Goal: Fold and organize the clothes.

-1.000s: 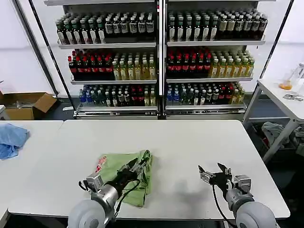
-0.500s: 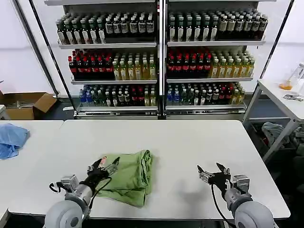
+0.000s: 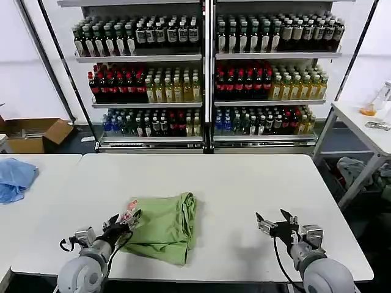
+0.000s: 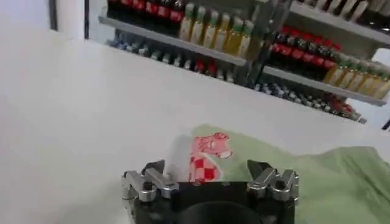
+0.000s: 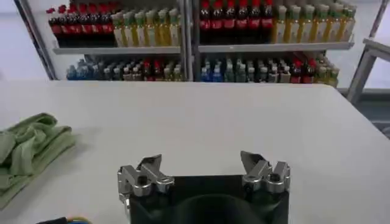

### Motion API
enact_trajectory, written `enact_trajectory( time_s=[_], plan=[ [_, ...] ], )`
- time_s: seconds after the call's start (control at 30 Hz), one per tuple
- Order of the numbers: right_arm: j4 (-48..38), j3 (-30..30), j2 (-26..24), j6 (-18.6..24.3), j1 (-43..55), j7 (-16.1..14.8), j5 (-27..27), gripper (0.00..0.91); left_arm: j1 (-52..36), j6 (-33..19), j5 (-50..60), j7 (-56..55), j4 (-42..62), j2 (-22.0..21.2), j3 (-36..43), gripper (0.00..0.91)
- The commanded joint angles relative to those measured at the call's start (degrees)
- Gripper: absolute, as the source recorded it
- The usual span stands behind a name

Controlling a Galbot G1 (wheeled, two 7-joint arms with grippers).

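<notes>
While the head view shows the green shirt (image 3: 162, 227) lying folded in a bundle on the white table (image 3: 244, 183), toward its near left part, the left wrist view brings out the red-and-white patch (image 4: 206, 157) on the cloth just ahead of the left gripper (image 3: 122, 223), whose fingers stand apart and empty at the shirt's left edge. From the right wrist view the shirt (image 5: 27, 149) sits well off to one side, and the right gripper (image 3: 275, 223) hovers low over bare tabletop, its fingers also spread with nothing between them. A blue cloth (image 3: 15, 179) lies on a neighbouring table. Behind, shelves (image 3: 208, 73) hold rows of bottles.
</notes>
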Motion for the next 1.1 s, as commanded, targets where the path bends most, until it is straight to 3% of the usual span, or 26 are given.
enact_trajectory(
  time_s=[0.03,0.1,0.8,1.1],
  plan=[
    [0.2,0.0,0.0,-0.1,0.1,0.1,0.0,0.907,0.2,-0.1,-5.6,2.8,1.6,-1.2,-0.7,0.141],
    [0.2,0.0,0.1,-0.1,0.1,0.1,0.0,0.907,0.6,-0.3,-6.8,3.4,0.8,-1.5,-0.4,0.040],
    [0.9,0.7,-0.1,-0.3,-0.4,0.5,0.0,0.907,-0.6,-1.5,-19.7,4.6,4.0,-4.5,-3.5,0.020],
    [2.0,1.6,-1.4,-0.4,-0.1,0.7,0.7,0.907,-0.7,-1.2,-24.6,3.9,0.1,-4.4,-11.1,0.020]
  ],
)
